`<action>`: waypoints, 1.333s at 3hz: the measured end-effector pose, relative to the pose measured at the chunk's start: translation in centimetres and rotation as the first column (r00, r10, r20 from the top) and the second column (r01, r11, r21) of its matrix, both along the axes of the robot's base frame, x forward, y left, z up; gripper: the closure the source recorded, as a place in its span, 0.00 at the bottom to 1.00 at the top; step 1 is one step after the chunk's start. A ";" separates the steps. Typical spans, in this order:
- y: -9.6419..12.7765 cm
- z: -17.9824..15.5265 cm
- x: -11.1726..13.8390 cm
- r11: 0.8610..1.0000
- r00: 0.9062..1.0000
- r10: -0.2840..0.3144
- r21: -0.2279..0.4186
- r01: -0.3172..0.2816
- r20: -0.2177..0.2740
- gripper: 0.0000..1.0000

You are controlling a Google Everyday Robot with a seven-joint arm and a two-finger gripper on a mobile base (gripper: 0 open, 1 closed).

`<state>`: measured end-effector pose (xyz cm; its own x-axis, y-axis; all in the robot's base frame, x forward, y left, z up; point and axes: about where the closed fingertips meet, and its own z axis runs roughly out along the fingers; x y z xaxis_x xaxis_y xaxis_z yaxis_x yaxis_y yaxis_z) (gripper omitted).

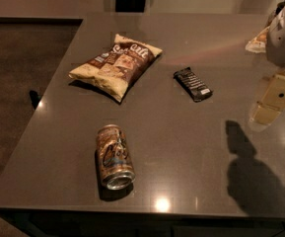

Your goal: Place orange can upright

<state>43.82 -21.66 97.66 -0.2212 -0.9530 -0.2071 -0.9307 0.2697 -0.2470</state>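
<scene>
The gripper (274,98) hangs at the right edge, above the grey table (181,147); whether it is apart or together cannot be told. It is well apart from the orange can (115,156), so no grasp has begun. The can lies on its side near the front edge, one silver end toward the camera, nothing spilled. Beyond it rest a chip bag (116,65) and a black bar wrapper (193,84), both flat.

Open desk (181,152) separates the tool (270,105) (far right) from the orange can (115,156); 2 obstacles, chip bag (116,64) and wrapper (193,83), lie beyond.
</scene>
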 end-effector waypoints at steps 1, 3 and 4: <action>0.0 0.0 0.0 1.000 1.000 0.000 0.000 0.000 0.000 0.00; 2.5 -1.9 0.1 0.990 0.997 -0.061 0.124 0.065 -0.035 0.00; 4.2 -3.2 0.0 0.972 0.990 -0.130 0.189 0.140 -0.063 0.00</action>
